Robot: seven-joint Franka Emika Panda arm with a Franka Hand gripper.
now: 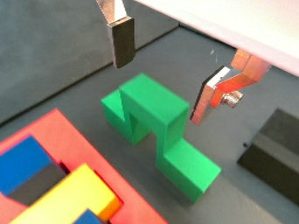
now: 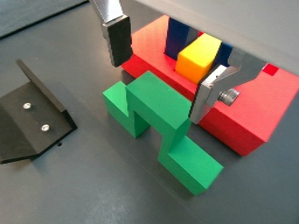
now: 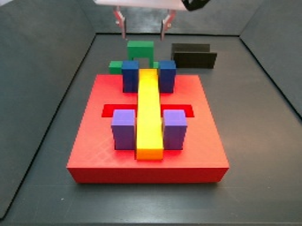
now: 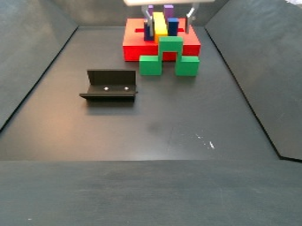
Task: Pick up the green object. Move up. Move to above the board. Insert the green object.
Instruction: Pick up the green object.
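A: Item one, the gripper?
B: Above the green object, both silver fingers visible in both wrist views, spread wide with nothing between the pads. One finger hangs over the raised middle cube's side, the other beside it; neither touches the piece. In the side views only the bottom of the tool shows, at the upper edge.

A: Item two, the green object?
B: Bright green, a raised middle cube flanked by two lower cubes. It rests on the dark floor just beside the board, at one edge of it. In a side view it sits at the board's far end; in a side view it lies in front of the board's near edge.

A: Item three, the board?
B: Red slab, carrying a long yellow bar down its middle, blue blocks at the far end, purple blocks at the near end.

A: Remaining stock?
B: One fixture, dark bracket on a base plate, standing on the floor well apart from the board, to the left in that side view.
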